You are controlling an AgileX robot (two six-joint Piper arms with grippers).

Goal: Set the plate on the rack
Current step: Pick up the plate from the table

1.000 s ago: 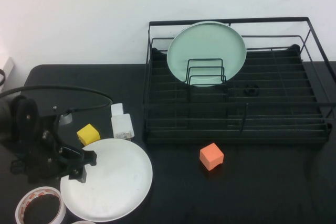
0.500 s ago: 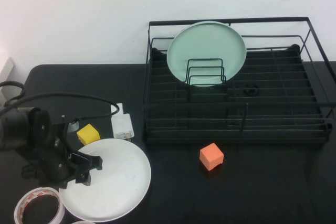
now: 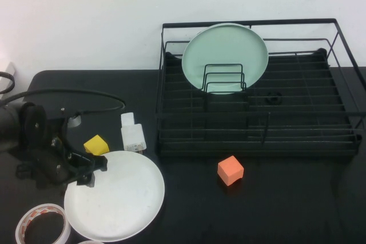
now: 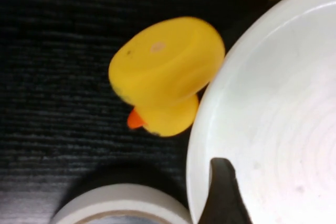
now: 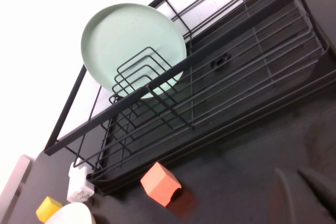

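Plate (image 3: 117, 195): flat on the table, front left, well apart from the rack (image 3: 257, 112).
Left gripper (image 3: 91, 171): mine, at the plate's left rim; one finger (image 4: 223, 192) over the rim, jaws partly open.
Duck (image 4: 165, 74): just beside that rim.
Right gripper: out of the high view; fingers not discernible.

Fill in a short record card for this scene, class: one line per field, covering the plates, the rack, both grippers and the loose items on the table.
white plate: flat on the table, near left
rack: far right, holds the green plate standing on edge
left gripper: at the white plate's left rim, one fingertip over its edge
right gripper: off the high view, raised, facing the rack
loose items: yellow cube, orange cube, tape roll, rubber duck
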